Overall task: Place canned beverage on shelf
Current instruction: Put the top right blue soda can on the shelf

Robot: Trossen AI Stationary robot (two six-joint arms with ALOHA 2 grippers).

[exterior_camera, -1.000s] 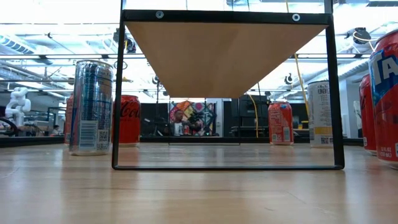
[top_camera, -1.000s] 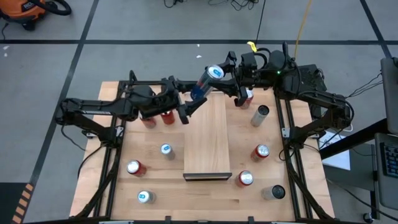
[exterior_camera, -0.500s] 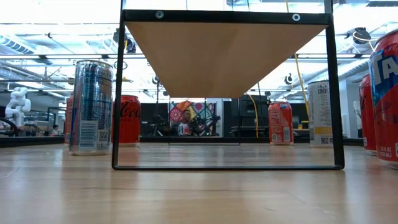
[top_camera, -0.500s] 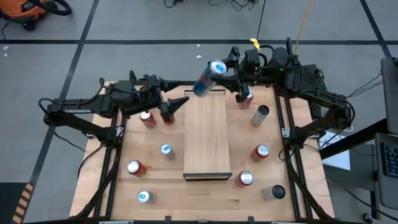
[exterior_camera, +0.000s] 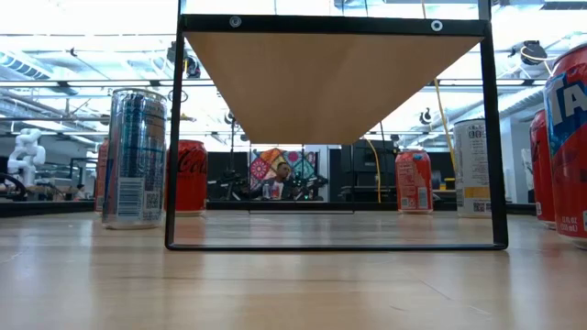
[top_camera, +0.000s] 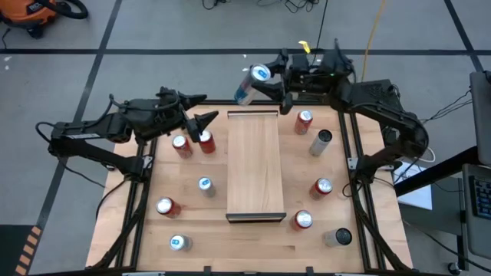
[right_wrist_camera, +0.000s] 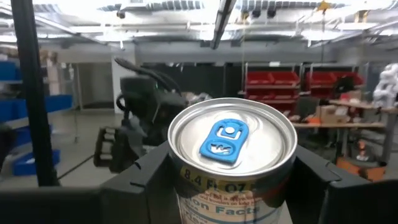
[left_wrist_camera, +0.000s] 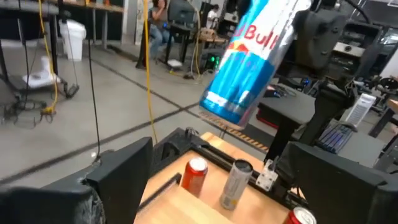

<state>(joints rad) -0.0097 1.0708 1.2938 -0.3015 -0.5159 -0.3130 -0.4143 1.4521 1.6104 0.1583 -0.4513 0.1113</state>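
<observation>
I see the right gripper (top_camera: 265,83) clamped on a slim blue-and-silver can (top_camera: 248,84), tilted in the air just past the far end of the shelf (top_camera: 255,165), a long pale wood panel with lengthwise grain on a thin black frame, nothing standing on it. My left gripper (top_camera: 201,110) hangs with fingers spread wide and empty above two red cans (top_camera: 194,143). I count ten cans standing on the wooden tabletop (top_camera: 207,230), five on each side of the shelf. Grey floor surrounds it.
</observation>
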